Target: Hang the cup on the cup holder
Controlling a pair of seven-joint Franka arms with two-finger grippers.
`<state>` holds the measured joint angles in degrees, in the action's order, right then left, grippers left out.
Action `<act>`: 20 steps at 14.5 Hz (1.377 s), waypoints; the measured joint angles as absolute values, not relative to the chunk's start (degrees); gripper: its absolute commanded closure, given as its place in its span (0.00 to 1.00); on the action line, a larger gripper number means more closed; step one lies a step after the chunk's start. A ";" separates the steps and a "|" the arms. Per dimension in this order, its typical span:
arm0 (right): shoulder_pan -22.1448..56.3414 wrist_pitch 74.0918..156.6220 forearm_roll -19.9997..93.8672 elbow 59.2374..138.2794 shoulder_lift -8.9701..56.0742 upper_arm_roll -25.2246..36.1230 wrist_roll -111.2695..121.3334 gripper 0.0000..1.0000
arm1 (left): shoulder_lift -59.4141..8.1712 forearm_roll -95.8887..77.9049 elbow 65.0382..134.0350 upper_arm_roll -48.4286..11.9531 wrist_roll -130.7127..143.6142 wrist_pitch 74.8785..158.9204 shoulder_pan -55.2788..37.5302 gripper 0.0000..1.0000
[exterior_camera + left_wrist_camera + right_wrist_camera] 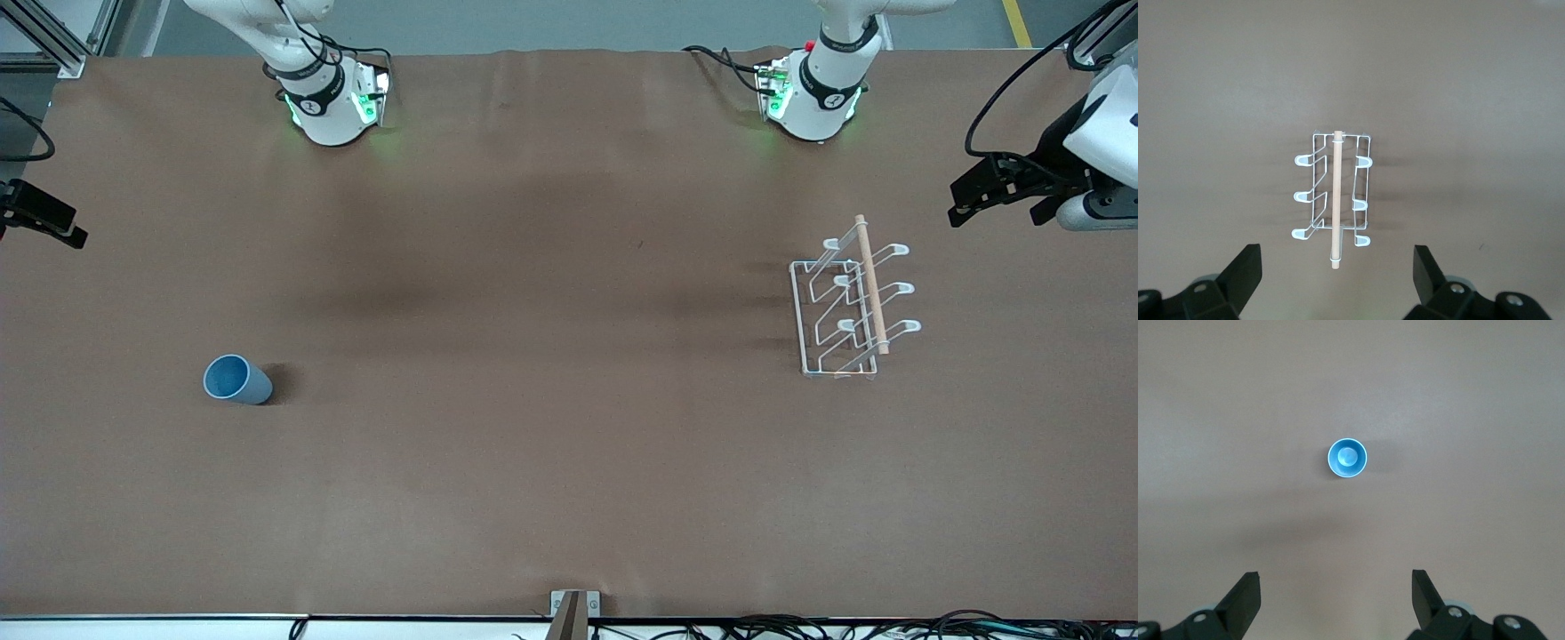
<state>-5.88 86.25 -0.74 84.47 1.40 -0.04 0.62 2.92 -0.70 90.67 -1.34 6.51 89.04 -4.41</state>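
Front view: cup (pixel 236 380) stands upright, mouth up, on the brown table (pixel 551 444) toward the right arm's end, well apart from the holder (pixel 849 302), which sits toward the left arm's end, farther from the front camera than the cup. Both arms wait high up. Right gripper (pixel 1335 603) hangs over the cup with fingers spread wide and nothing between them; cup (pixel 1347 459) shows straight down, round rim, flat bottom inside. Left gripper (pixel 1337 280) hangs over the holder (pixel 1335 200), also spread wide, empty. Cup is small, light blue, matte plastic, plain tapered cylinder, no handle; likely very light and stiff, not fragile, but smooth walls could slip and it may tip if nudged. Best hold looks like pinching across the wall near the rim, or one finger inside and one outside. Holder is thin white wire, rectangular base, six angled round-tipped prongs, pale wooden rod along the top; probably light enough to slide when the cup is pushed onto a prong.
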 measured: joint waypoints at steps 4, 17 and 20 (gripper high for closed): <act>-5.88 86.26 -0.74 84.47 1.41 -0.04 0.62 0.00 | 2.92 -0.70 90.67 -1.34 6.51 89.04 -4.41 0.00; -6.96 86.12 -0.74 84.57 1.71 0.55 2.46 0.00 | 2.92 -0.70 90.81 -1.34 6.51 89.04 -4.42 0.00; -6.70 87.00 -0.74 84.97 2.26 0.75 3.44 0.00 | 2.92 -0.70 90.82 -1.34 6.51 89.04 -4.42 0.00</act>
